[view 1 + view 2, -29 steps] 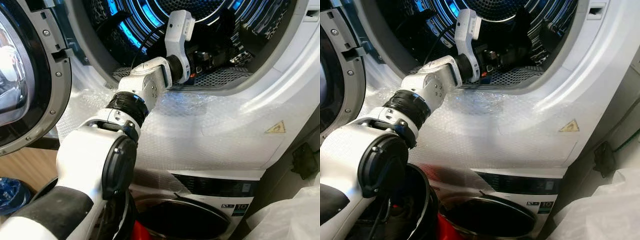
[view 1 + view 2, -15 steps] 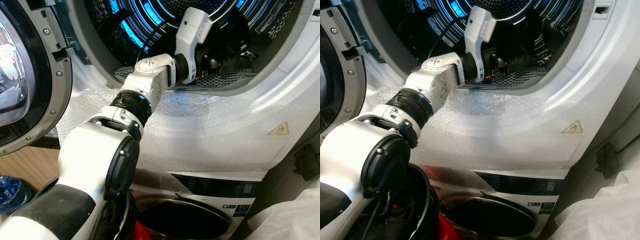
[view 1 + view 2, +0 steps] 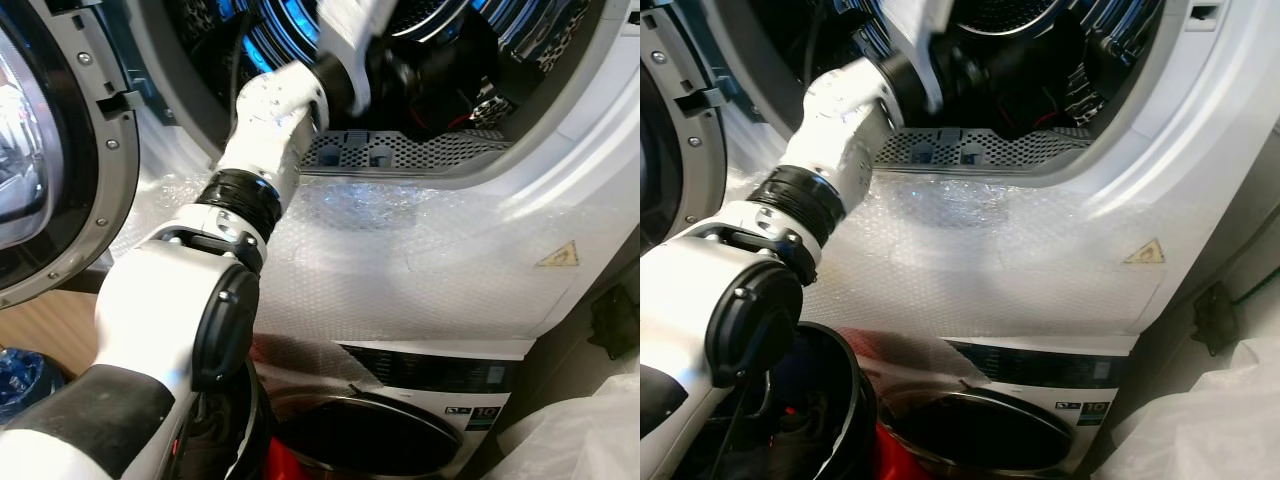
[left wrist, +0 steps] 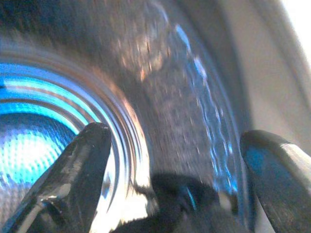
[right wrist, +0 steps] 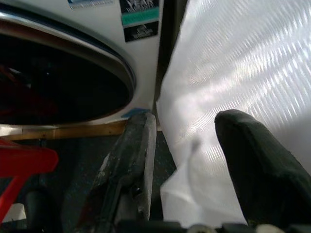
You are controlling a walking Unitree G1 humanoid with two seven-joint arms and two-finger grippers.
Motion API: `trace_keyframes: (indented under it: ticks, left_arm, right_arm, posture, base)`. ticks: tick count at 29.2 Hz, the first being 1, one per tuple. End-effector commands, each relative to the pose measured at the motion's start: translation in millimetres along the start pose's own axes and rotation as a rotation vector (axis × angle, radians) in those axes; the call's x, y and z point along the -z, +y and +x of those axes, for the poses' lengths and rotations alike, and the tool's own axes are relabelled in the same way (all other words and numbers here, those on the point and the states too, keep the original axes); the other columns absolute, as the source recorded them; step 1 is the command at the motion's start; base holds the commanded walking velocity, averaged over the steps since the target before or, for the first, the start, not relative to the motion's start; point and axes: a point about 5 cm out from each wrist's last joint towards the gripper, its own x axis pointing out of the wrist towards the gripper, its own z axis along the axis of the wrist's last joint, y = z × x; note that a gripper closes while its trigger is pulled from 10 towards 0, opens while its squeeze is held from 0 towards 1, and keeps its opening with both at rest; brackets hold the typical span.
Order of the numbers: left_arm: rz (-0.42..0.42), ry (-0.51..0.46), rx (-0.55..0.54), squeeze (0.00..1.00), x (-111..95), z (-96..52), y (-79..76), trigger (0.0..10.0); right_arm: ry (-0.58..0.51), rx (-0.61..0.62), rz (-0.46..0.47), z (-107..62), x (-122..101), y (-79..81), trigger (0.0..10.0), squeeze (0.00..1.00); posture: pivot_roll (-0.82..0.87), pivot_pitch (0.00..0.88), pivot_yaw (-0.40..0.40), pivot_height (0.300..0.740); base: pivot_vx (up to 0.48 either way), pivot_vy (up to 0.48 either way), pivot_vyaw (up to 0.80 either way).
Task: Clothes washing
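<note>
Left gripper spread inside front-facing drum, dark garment between fingers, not gripped.

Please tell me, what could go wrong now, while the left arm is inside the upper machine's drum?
The left end effector is open deep inside the drum, so the dark garment may slip or stay behind.

The left arm passes close over the perforated lint filter at the opening's lip and could strike it.

The bubble wrap draped on the front might get dragged.
</note>
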Motion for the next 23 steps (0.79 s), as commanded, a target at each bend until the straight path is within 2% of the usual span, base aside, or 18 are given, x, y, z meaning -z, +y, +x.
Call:
trace_keyframes:
  ticks: [1, 4, 6, 7, 9, 11, 12, 13, 15, 16, 17, 18, 19, 21, 22, 23]
  left_arm:
    - [0.032, -0.085, -0.019, 0.00, -12, -5.0, 7.5, 10.0]
    - [0.077, -0.125, -0.010, 0.00, -17, -15.0, 7.4, 10.0]
    - [0.130, -0.106, 0.020, 0.00, -15, -25.0, -1.0, 10.0]
    - [0.132, -0.081, 0.023, 0.00, -8, -38.6, -14.6, 10.0]
    - [0.155, -0.046, 0.023, 0.00, 0, -53.6, -31.7, 10.0]
    - [0.142, -0.026, 0.003, 0.00, 3, -67.4, -46.2, 10.0]
    - [0.150, 0.003, -0.054, 0.00, 2, -80.8, -56.1, 10.0]
    - [0.150, 0.003, -0.054, 0.00, 2, -80.8, -56.1, 10.0]
    - [0.163, 0.030, -0.141, 0.00, -7, -96.1, -62.8, 10.0]
    - [0.163, 0.030, -0.141, 0.00, -7, -96.1, -62.8, 10.0]
    - [0.198, 0.045, -0.147, 0.00, -9, -101.4, -65.3, 10.0]
    - [0.262, 0.097, -0.155, 0.00, -8, -115.6, -71.8, 10.0]
    - [0.254, 0.168, -0.199, 0.00, -3, -133.1, -80.1, 10.0]
    - [0.254, 0.168, -0.199, 0.00, -3, -133.1, -80.1, 10.0]
    - [0.246, 0.217, -0.240, 0.00, -3, -147.1, -86.8, 10.0]
    - [0.246, 0.217, -0.240, 0.00, -3, -147.1, -86.8, 10.0]
  right_arm:
    - [0.023, -0.022, -0.007, -1.1, 4, 5.9, 10.0, 0.00]
    - [0.021, -0.025, 0.000, 0.1, 2, 9.4, 10.0, 0.00]
    - [0.019, -0.024, 0.011, 0.6, 1, 11.1, 10.0, 0.00]
    - [0.024, -0.025, 0.016, 0.7, 1, 14.1, 10.0, 0.00]
    - [0.035, -0.030, 0.017, 0.2, 2, 17.8, 10.0, 0.00]
    - [0.047, -0.037, 0.017, -0.3, 4, 21.5, 10.0, 0.00]
    - [0.056, -0.042, 0.016, -0.4, 4, 24.8, 10.0, 0.00]
    - [0.056, -0.042, 0.016, -0.4, 4, 24.8, 10.0, 0.00]
    - [0.064, -0.056, 0.009, 0.4, 3, 30.4, 10.0, 0.00]
    - [0.064, -0.056, 0.009, 0.4, 3, 30.4, 10.0, 0.00]
    - [0.066, -0.063, 0.005, 0.7, 2, 32.3, 10.0, 0.00]
    - [0.065, -0.075, -0.002, 1.6, 0, 36.1, 10.0, 0.00]
    - [0.065, -0.077, -0.004, 2.5, -2, 38.3, 10.0, 0.00]
    - [0.065, -0.077, -0.004, 2.5, -2, 38.3, 10.0, 0.00]
    - [0.064, -0.079, -0.007, 3.2, -3, 39.5, 10.0, 0.00]
    - [0.064, -0.079, -0.007, 3.2, -3, 39.5, 10.0, 0.00]
  posture:
    - [-0.08, 0.000, 0.075, 0.740]
    - [-0.08, 0.000, 0.080, 0.740]
    - [-0.07, 0.000, 0.088, 0.740]
    - [-0.04, 0.000, 0.095, 0.740]
    - [-0.02, 0.000, 0.097, 0.740]
    - [0.00, 0.000, 0.103, 0.740]
    - [0.02, 0.000, 0.101, 0.740]
    - [0.02, 0.000, 0.101, 0.740]
    - [0.06, 0.000, 0.097, 0.740]
    - [0.06, 0.000, 0.097, 0.740]
    - [0.06, 0.000, 0.097, 0.740]
    - [0.08, 0.000, 0.096, 0.740]
    - [0.08, 0.000, 0.095, 0.740]
    - [0.08, 0.000, 0.095, 0.740]
    - [0.10, 0.000, 0.093, 0.740]
    - [0.10, 0.000, 0.093, 0.740]
  base:
    - [0.000, 0.000, 0.00]
    - [0.000, 0.000, 0.00]
    - [0.000, 0.000, 0.00]
    - [0.000, 0.000, 0.00]
    - [0.000, 0.000, 0.00]
    - [0.000, 0.000, 0.00]
    - [0.000, 0.000, 0.00]
    - [0.000, 0.000, 0.00]
    - [0.000, 0.000, 0.00]
    - [0.000, 0.000, 0.00]
    - [0.000, 0.000, 0.00]
    - [0.000, 0.000, 0.00]
    - [0.000, 0.000, 0.00]
    - [0.000, 0.000, 0.00]
    - [0.000, 0.000, 0.00]
    - [0.000, 0.000, 0.00]
